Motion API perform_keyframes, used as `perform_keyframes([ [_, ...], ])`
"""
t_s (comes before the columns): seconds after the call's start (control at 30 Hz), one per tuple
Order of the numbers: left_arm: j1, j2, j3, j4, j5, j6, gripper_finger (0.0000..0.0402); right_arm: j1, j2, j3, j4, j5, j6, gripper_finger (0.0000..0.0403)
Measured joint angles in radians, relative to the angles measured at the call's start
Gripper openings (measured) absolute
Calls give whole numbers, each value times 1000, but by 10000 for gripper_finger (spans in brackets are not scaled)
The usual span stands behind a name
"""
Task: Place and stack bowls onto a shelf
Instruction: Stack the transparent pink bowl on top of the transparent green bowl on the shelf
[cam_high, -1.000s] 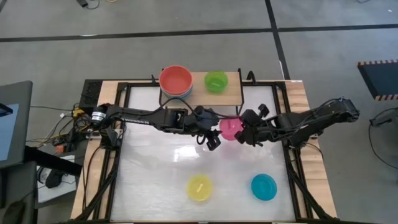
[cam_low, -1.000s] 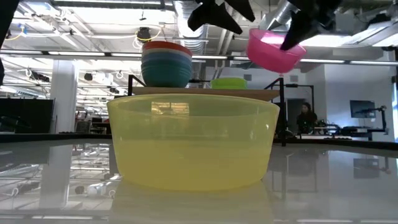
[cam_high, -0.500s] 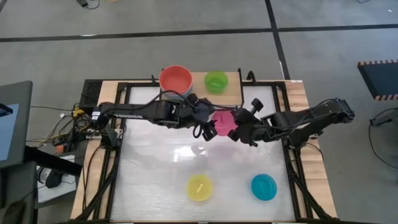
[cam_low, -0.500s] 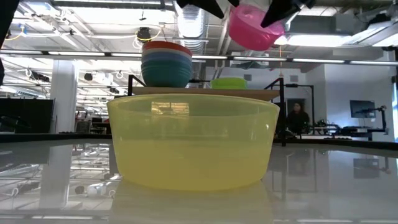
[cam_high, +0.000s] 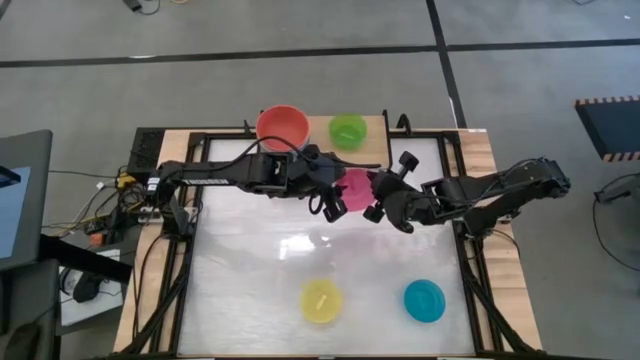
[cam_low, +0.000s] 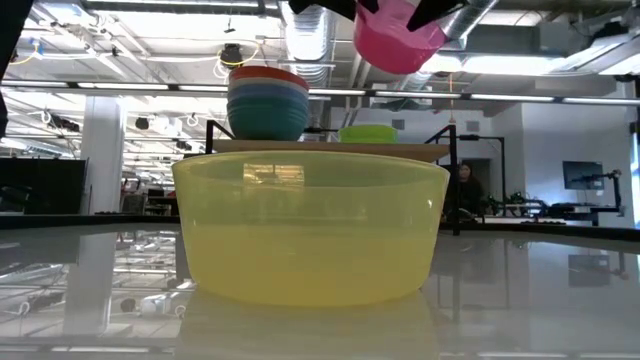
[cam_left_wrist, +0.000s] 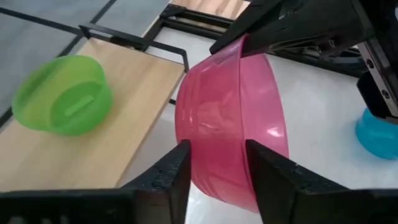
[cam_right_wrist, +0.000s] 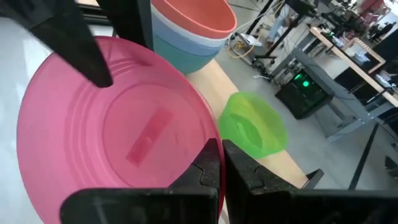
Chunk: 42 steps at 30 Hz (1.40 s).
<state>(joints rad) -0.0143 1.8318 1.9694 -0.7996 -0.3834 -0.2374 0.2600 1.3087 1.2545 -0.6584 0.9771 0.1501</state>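
My right gripper (cam_high: 376, 200) is shut on the pink bowl (cam_high: 355, 188), which is held high above the table just in front of the shelf (cam_high: 375, 128). My left gripper (cam_high: 330, 205) is open at the bowl's opposite side. Its fingers (cam_left_wrist: 180, 174) stand on either side of the bowl's wall (cam_left_wrist: 217, 137); I cannot tell whether they touch it. On the shelf top rest a stack of bowls with a red one on top (cam_high: 282, 125) and a lime green bowl (cam_high: 348, 130). My right gripper pinches the pink bowl's rim (cam_right_wrist: 214, 134) on the side toward the table's right, with one finger inside the bowl and one outside. The fingers come roughly level from the table's right. The bowl is lifted clear and tilted (cam_low: 398, 45).
A yellow bowl (cam_high: 321, 301) and a cyan bowl (cam_high: 424, 300) sit near the table's front edge; the yellow one fills the low view (cam_low: 310, 225). Black frame bars run along the table's sides. A person shows in the room beyond the table (cam_low: 462, 190).
My right gripper has carried the pink bowl up and toward the table's far left, closer to the shelf. My left gripper has gone the same way, staying open beside the bowl.
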Motion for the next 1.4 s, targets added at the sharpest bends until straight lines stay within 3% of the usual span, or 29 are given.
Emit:
perform_keyframes([
  [0.23,18,-1,0,1,-5,8,50,0,0,0,0,2,-49,27],
  [0.37,23,-1,0,-5,-14,37,7,2,-3,0,19,-4,-68,60],
  [0.6,39,1,0,2,-12,71,1,11,-2,41,23,-40,-47,123],
  [0.9,96,1,0,-3,103,70,1,9,-22,176,17,-92,-46,203],
  [1.1,160,1,6,2,169,76,1,9,-87,208,45,-91,-45,211],
  [1.4,268,2,66,116,125,146,0,-14,-158,207,56,-81,66,211],
])
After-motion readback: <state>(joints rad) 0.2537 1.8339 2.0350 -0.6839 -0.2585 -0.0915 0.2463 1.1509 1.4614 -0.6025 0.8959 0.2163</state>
